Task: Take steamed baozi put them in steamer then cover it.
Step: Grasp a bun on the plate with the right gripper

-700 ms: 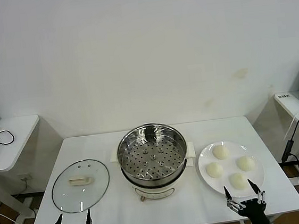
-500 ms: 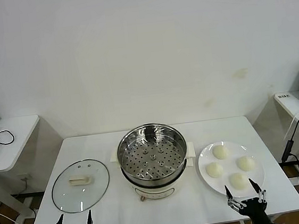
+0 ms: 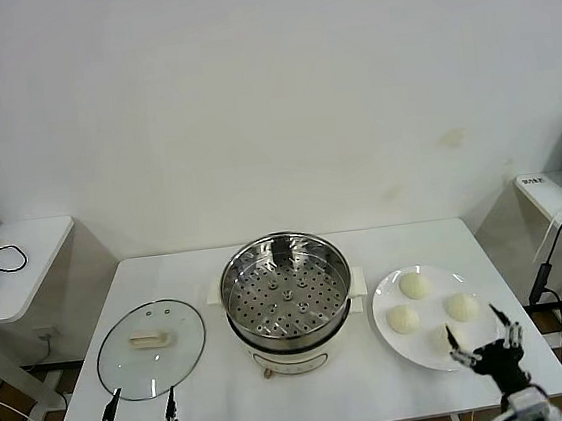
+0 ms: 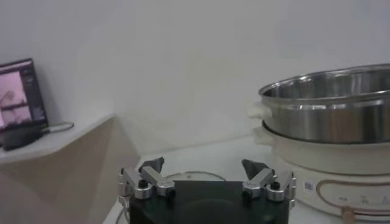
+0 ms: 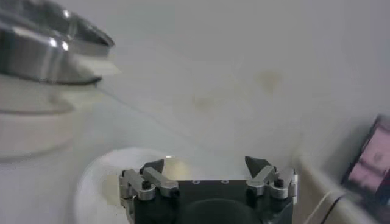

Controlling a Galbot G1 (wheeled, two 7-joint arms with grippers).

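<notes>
Four smooth round baozi (image 3: 413, 284) are sitting on a glossy white plate (image 3: 390, 338); right gripper (image 3: 483, 334), fingers apart, is hovering at its 5 o'clock; left gripper (image 3: 136, 415) is waiting spread too.

Right gripper (image 5: 207, 165), jaws spread, above the white plate (image 5: 100, 176), steamer (image 5: 42, 49) beyond.

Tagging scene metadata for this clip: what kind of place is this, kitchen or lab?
Likely a lab or test room staged as a kitchen task, not a real kitchen: a bare white table against a blank wall holds only the steamer, cover and a plate of steamed baozi, with laptop-bearing side desks.
</notes>
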